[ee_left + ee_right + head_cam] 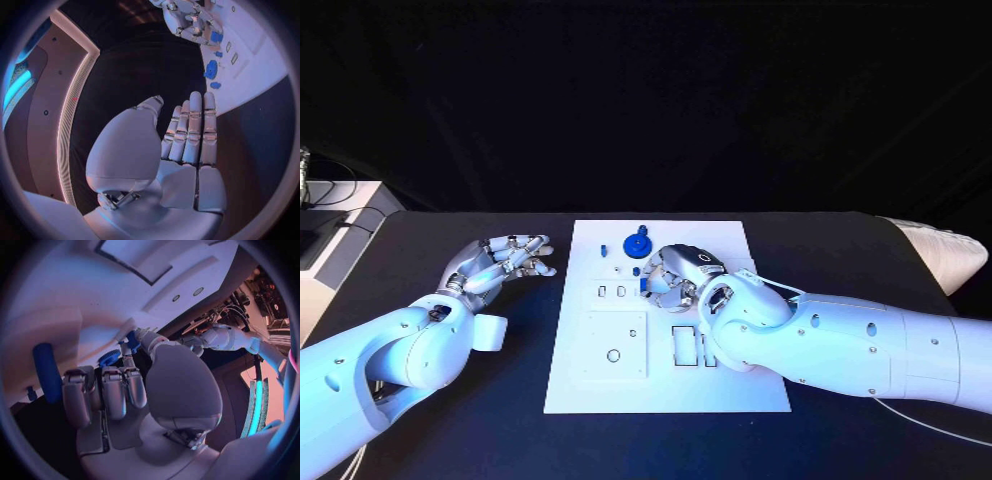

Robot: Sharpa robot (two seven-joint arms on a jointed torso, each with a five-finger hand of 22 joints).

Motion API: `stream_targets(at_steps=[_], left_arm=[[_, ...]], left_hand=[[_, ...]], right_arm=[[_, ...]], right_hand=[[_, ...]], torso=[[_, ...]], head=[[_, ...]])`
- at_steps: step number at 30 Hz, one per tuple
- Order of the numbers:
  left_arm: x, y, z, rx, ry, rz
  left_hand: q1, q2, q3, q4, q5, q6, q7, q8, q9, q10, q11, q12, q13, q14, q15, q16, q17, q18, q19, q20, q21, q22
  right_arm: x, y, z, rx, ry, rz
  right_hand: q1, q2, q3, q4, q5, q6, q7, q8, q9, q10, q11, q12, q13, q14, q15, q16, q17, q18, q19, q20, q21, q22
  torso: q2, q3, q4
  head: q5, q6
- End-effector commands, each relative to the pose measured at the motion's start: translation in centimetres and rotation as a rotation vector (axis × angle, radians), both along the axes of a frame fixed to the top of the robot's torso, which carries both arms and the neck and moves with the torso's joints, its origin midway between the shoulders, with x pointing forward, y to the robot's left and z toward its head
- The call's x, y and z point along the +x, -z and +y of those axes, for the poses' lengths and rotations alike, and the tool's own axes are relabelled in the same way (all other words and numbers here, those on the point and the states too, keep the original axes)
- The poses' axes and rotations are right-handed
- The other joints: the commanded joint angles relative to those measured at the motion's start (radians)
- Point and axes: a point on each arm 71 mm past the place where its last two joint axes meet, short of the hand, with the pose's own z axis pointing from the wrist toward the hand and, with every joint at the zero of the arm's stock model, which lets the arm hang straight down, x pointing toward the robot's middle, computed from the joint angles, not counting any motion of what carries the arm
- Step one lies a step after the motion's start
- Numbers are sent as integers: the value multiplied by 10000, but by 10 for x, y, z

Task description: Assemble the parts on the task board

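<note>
a: the right robot hand (678,272) from the head view?
b: it lies over the middle of the task board (668,380), fingers curled down, near a small blue part (646,271). a round blue part (639,243) sits just beyond it near the board's far edge, and a small one (604,248) beside that.
a: and the left robot hand (506,262)?
b: off the board above the black surface (473,430), fingers apart, holding nothing.
a: left wrist view?
b: the left robot hand (187,140) is flat and spread. further off, the right robot hand (190,20) is on the board (262,70), with the round part (211,69) near it.
a: right wrist view?
b: the right robot hand (119,390) pinches a small blue part (132,340) between thumb and fingertip, against the board (94,290). the round part (109,358) is just beside it, and a long blue part (47,371) further over.
</note>
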Motion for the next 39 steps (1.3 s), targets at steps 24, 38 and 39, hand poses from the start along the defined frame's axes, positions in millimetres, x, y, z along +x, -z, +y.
stream_targets(at_steps=[24,38,39], left_arm=[[0,2,-6,639,356,10],[4,-2,-22,2237,828,495],[5,-3,-24,2366,906,583]], left_hand=[[-840,-467,-656,12,-44,-304,49,-134,71,666,-92,827,528,-92,-88,1043,558,115,-213,1,392,205],[-2385,386,-2088,49,140,-860,-618,3371,1931,-474,-796,7798,5130,3357,-814,7478,6271,-25,1114,-823,5594,3954],[-2430,399,-2109,50,137,-880,-631,3463,1992,-474,-802,7953,5217,3551,-831,7667,6644,-79,1321,-840,5887,4353]], right_arm=[[-6,-8,-11,582,258,-557],[7,-43,-46,2990,196,-38],[9,-45,-49,3193,202,13]], right_hand=[[434,205,-3114,1388,-903,-416,58,-187,-155,572,141,-160,2121,946,132,-13,2207,-21,974,152,-81,2516],[793,607,-3335,1340,-687,-465,80,-99,-143,454,165,-284,2018,903,159,-67,2035,87,761,184,-494,2266],[823,639,-3312,1347,-648,-446,74,-70,-132,458,162,-277,2024,901,155,-69,2033,94,748,184,-521,2251]], torso=[[-16,16,-13],[-160,103,-20],[-175,115,-30]], head=[[64,19],[172,126],[177,134]])
